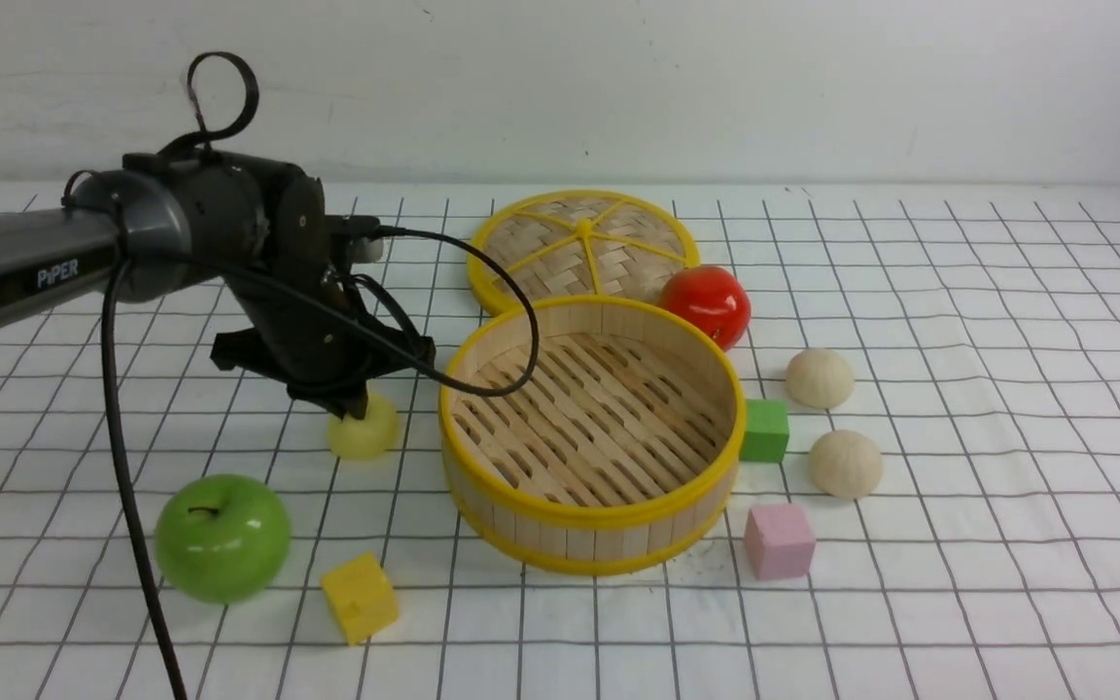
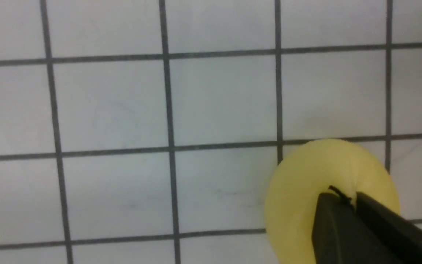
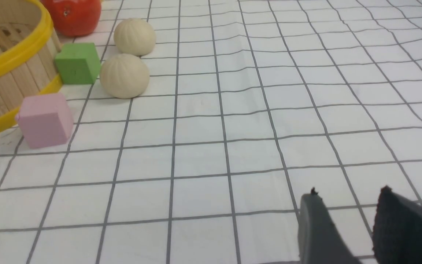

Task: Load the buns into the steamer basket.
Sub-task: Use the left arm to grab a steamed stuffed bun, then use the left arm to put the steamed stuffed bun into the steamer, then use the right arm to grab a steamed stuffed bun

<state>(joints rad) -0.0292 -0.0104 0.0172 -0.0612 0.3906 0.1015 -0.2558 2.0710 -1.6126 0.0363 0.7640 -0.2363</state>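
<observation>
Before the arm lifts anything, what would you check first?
1. Left gripper closed over the yellow bun: ok.
2. Bun actually gripped: cannot tell; the jaws meet on its top.
3. Steamer basket uncovered, nothing inside: ok.
4. Lid lying behind the basket, clear of the path: ok.
5. Far cream bun and near cream bun in basket: not ok, both outside it.
6. Right gripper open, holding nothing: ok.

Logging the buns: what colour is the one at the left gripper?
The bun is pale yellow; the left wrist view shows it best.
</observation>
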